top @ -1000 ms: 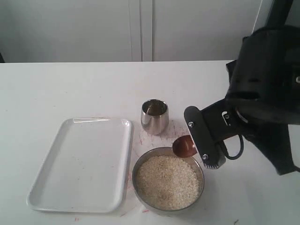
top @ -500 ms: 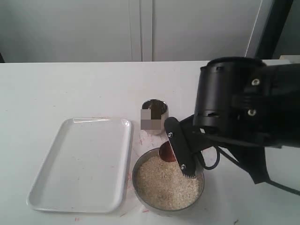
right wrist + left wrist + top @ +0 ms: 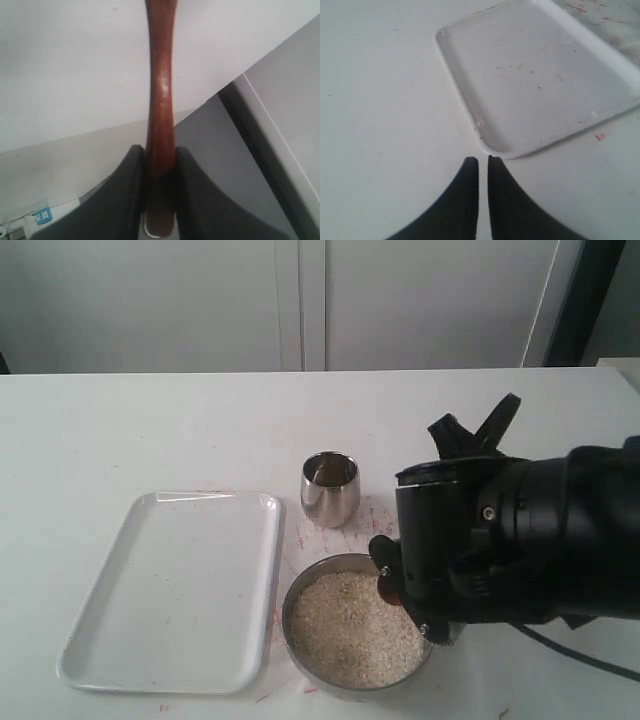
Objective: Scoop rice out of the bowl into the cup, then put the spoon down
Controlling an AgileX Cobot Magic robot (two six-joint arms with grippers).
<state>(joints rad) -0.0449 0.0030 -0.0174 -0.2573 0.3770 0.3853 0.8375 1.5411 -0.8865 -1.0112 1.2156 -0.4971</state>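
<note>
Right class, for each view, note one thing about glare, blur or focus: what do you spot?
Exterior view: the cup shows bright reflections. Left wrist view: tray crisp, fingers featureless black. Right wrist view: a pale sheen runs along the spoon handle.

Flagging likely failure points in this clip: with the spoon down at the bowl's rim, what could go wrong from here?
1. The spoon meets the rice right beside the bowl rim, so scooping may push grains over the edge or shove the bowl.
2. The cup mouth is narrow; grains may miss on pouring.
3. The right gripper pinches only the slim handle end; the spoon might pivot.
</note>
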